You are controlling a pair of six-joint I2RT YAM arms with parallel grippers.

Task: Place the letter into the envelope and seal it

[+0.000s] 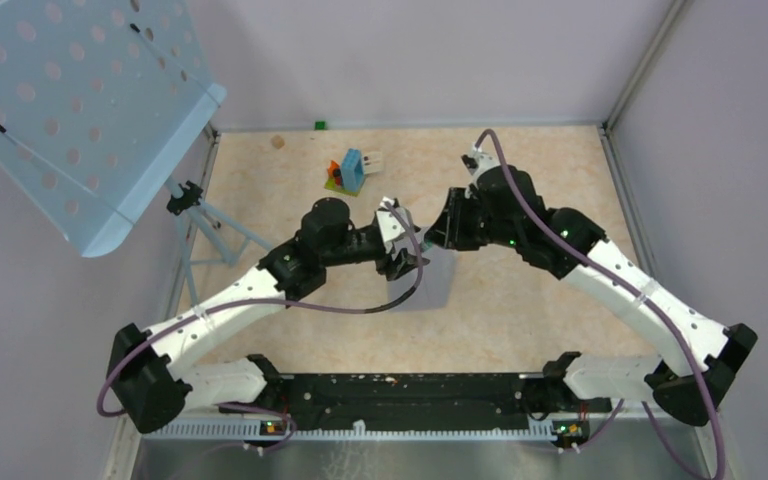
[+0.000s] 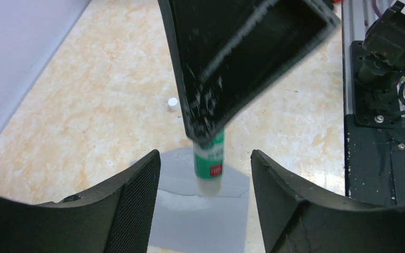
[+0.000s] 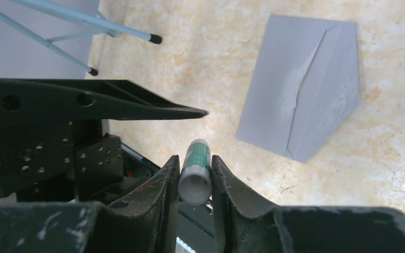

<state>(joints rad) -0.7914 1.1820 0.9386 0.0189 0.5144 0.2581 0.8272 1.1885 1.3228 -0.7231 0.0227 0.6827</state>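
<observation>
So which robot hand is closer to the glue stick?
The right. The right gripper is shut on the glue stick, fingers pressing both its sides. The left gripper is open, facing the stick, with its fingers clear of it.

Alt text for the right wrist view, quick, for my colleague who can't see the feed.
The right gripper clamps a green-labelled white glue stick, seen nearly end-on. At upper right the grey envelope lies flat on the tan floor, apart from the stick.

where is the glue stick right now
The glue stick is pinched in the right gripper; in the left wrist view it stands upright over the grey envelope, just ahead of the open left gripper.
</observation>
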